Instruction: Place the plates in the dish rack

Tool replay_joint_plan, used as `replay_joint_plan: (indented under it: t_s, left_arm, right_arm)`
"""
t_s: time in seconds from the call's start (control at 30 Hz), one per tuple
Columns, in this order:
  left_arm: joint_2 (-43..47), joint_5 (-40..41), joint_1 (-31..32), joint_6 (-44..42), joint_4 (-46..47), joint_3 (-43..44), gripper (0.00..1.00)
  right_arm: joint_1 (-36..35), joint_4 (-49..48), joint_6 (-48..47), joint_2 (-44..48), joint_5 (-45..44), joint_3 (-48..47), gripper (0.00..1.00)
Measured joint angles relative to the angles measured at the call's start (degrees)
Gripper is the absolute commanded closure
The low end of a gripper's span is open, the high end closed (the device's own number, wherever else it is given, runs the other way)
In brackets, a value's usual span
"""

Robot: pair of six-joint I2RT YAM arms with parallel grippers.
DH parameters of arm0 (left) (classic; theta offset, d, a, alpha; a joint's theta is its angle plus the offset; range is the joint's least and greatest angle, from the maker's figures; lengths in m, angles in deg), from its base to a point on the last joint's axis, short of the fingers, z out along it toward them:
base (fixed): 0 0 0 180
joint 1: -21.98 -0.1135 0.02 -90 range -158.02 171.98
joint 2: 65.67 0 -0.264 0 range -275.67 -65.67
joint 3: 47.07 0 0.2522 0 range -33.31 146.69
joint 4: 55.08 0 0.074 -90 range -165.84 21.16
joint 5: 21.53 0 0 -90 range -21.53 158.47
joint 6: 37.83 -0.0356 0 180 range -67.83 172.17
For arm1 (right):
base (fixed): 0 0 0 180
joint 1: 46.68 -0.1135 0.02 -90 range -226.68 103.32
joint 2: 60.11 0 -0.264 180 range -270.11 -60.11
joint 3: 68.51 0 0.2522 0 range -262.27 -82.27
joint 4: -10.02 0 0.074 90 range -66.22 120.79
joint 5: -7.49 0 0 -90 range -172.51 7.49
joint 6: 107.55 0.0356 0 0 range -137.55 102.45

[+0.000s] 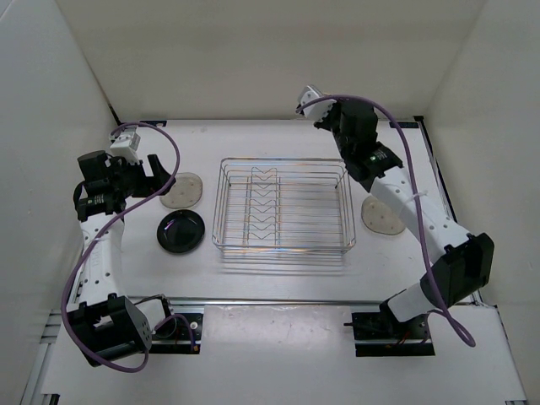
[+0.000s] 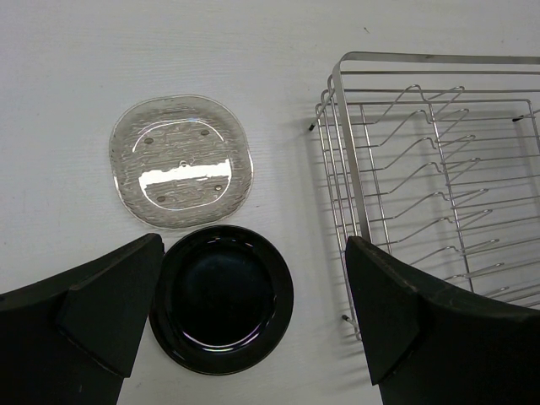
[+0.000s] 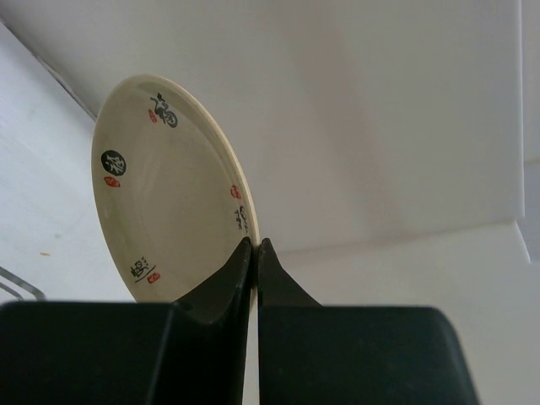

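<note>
The chrome wire dish rack [image 1: 283, 207] stands mid-table with nothing in it; it also shows in the left wrist view [image 2: 422, 169]. My right gripper [image 3: 255, 245] is raised near the back wall [image 1: 331, 114], shut on the rim of the tan plate [image 3: 164, 194], which stands on edge and has black and red marks. My left gripper [image 2: 253, 245] is open and hovers near the glossy black plate [image 2: 221, 297] [image 1: 181, 230], left of the rack. A translucent smoky-grey plate [image 2: 180, 160] lies just behind it [image 1: 184, 190]. A second smoky-grey plate [image 1: 384, 215] lies right of the rack, partly under my right arm.
White walls close in the table at the back and both sides. The rack's left wall [image 2: 346, 169] is close to my left gripper's right finger [image 2: 396, 312]. A purple cable [image 1: 405, 152] runs along my right arm.
</note>
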Motion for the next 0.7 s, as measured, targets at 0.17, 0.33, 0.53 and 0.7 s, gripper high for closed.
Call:
replay_joint_plan:
  t_s: [0.17,0.33,0.53,0.7]
  left_arm:
    - [0.0,0.0,0.0,0.0,0.0,0.0,0.0]
    - [0.0,0.0,0.0,0.0,0.0,0.0,0.0]
    - [0.0,0.0,0.0,0.0,0.0,0.0,0.0]
    - [0.0,0.0,0.0,0.0,0.0,0.0,0.0]
  right_arm:
    - [-3.5,1.6,0.5,-0.2,1.1,-1.0,1.0]
    - [-6.6,4.3,2.1,-1.5,2.5,-3.8,1.0]
    - [-10.6,6.8,3.3,-3.6,4.6,-4.6,1.0]
    - [-12.6,8.5,3.4,-4.9,8.2,-4.6,1.0]
